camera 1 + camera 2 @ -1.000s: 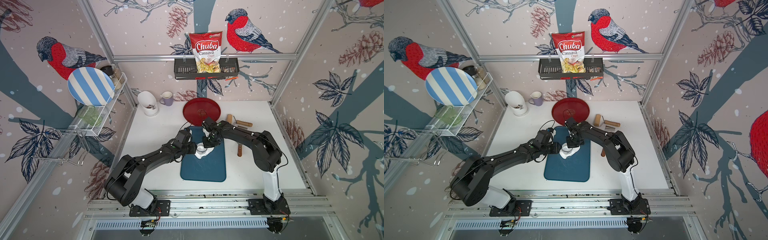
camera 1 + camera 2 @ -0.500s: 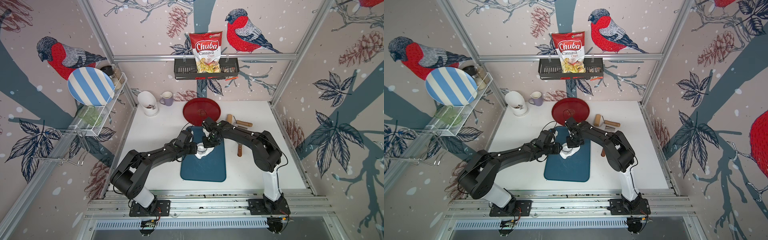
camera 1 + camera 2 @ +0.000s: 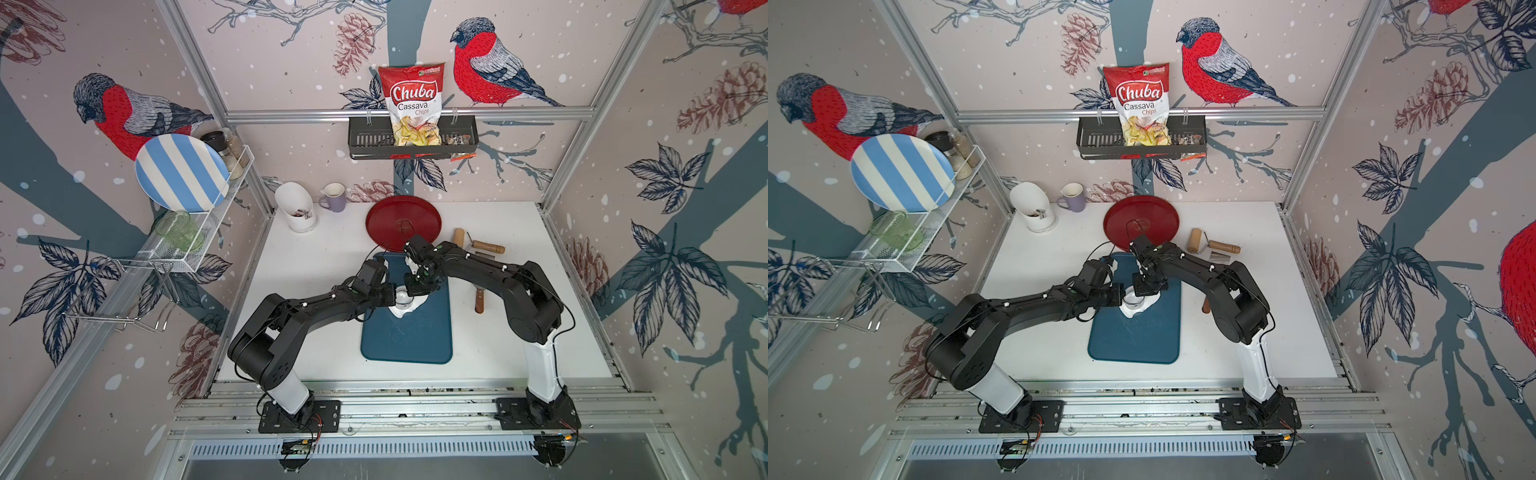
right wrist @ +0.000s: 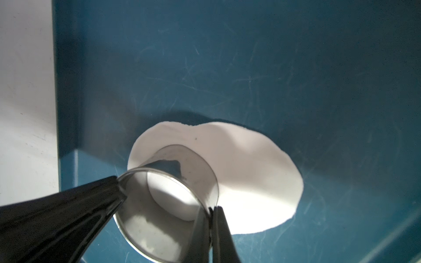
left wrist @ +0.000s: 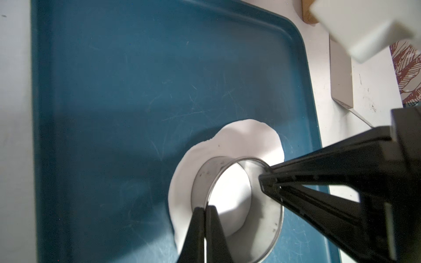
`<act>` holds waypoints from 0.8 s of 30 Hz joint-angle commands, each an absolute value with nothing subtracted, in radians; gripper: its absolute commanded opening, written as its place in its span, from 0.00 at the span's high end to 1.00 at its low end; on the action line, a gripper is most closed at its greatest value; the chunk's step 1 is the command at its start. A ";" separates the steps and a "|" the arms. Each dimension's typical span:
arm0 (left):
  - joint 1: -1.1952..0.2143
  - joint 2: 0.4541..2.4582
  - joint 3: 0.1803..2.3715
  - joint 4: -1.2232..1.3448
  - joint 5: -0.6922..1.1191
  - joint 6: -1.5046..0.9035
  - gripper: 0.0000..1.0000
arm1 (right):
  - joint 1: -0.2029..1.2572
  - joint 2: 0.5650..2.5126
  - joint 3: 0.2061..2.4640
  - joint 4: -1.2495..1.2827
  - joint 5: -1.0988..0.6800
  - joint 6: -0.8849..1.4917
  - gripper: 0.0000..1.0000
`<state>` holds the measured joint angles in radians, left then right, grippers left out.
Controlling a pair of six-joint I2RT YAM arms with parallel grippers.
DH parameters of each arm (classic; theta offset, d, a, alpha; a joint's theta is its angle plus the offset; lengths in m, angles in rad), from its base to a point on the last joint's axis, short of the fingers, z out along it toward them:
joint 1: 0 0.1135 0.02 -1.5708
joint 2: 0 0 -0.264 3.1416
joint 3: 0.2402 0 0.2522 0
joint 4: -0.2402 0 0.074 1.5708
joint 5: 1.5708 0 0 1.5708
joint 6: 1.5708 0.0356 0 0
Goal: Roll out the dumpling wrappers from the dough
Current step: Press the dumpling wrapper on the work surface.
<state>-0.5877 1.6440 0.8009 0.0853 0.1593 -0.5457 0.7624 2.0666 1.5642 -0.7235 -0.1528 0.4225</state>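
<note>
On a blue rectangular board [image 5: 136, 91], a shiny steel ring [image 5: 205, 174] stands on flat white dough [image 5: 250, 141]; left gripper [image 5: 205, 208] and right gripper [image 4: 210, 209] each pinch the ring's wall.

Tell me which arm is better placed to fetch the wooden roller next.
Right, probably. The wooden roller lies off the blue board's right side, beside the right arm; the left arm would have to cross the board. Left fingers and right fingers both pinch the steel ring, so right must release first.
</note>
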 commanded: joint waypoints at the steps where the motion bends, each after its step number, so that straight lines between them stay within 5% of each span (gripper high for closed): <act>1: -0.591 1.669 0.793 0.052 0.190 -0.538 1.00 | 0.762 2.075 1.560 -0.724 -0.150 0.415 1.00; 24: -0.591 1.673 0.729 -0.033 0.205 -0.552 1.00 | 0.738 2.100 1.528 -0.736 -0.143 0.386 1.00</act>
<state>-0.5877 1.6615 0.7475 0.1867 0.1734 -0.5686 0.7399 2.0670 1.5249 -0.6834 -0.1875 0.4187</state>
